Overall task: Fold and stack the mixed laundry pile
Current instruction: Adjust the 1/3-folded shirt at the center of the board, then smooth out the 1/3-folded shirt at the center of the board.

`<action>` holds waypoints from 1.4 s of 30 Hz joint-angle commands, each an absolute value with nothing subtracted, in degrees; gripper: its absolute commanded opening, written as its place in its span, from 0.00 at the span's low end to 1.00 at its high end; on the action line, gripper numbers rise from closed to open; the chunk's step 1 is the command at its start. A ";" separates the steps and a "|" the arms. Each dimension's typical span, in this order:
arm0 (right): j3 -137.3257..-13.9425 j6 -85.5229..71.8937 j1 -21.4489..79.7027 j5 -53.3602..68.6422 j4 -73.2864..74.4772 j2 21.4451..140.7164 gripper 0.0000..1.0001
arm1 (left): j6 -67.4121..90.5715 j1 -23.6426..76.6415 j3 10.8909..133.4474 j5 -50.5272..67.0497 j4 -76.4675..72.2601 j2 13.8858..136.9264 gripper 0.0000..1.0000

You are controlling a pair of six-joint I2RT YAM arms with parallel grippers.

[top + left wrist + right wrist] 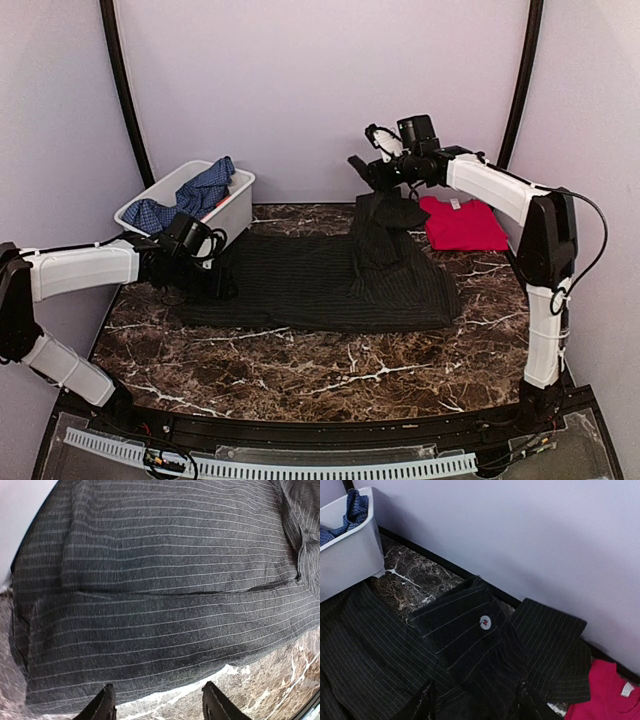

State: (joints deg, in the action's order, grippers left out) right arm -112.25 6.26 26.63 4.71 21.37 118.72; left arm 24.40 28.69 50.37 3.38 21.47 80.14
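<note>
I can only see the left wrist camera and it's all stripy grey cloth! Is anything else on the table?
Observer: Yes. A red shirt lies flat at the far right, just past the striped shirt you're looking at.
Operator: Where are the other clothes?
Observer: A blue checked cloth hangs out of a white bin at the far left corner.
Operator: What's the other arm doing?
Observer: The right gripper is at the far edge of the striped shirt with its jaws apart, above a bunched-up sleeve with a white button on it.
</note>
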 commanded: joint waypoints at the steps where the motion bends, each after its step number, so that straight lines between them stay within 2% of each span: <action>1: -116.00 1.65 26.58 2.77 33.50 119.90 0.58 | 31.10 28.92 48.42 5.65 20.75 79.24 0.58; 3: -110.94 -1.22 26.31 4.82 34.85 115.44 0.60 | 32.44 28.92 47.67 5.46 20.97 78.09 0.59; 6: -97.89 -5.77 26.13 6.70 32.94 105.15 0.78 | 34.18 28.92 47.10 5.19 22.47 75.99 0.60; 7: -93.21 -7.31 26.11 7.87 32.57 101.74 0.78 | 34.54 28.92 47.02 5.28 22.84 75.57 0.60; 11: -75.22 -13.84 26.03 16.15 29.12 90.11 0.76 | 37.07 28.88 44.77 7.05 23.30 72.72 0.60; 16: -61.13 -17.14 25.86 15.60 31.70 83.45 0.74 | 39.46 28.76 41.35 7.75 22.64 70.58 0.60; 28: -50.05 -19.74 24.47 15.07 28.72 84.56 0.69 | 42.93 26.63 40.59 9.18 22.25 72.22 0.62; 31: -50.09 -19.09 24.26 14.38 28.40 87.81 0.63 | 43.18 25.24 40.27 9.86 21.72 72.93 0.63; 34: -49.67 -18.85 24.15 13.86 27.85 89.83 0.53 | 43.22 23.67 40.34 9.37 21.76 74.70 0.63; 39: -50.75 -17.17 24.08 10.76 29.19 92.31 0.23 | 42.10 22.03 40.73 7.37 20.26 77.77 0.62; 41: -51.31 -16.57 23.98 9.21 29.90 93.03 0.02 | 41.76 21.72 41.20 6.28 19.79 79.33 0.62; 42: -51.63 -16.53 23.81 8.56 30.12 93.46 0.00 | 41.69 21.47 41.52 5.68 20.00 80.65 0.62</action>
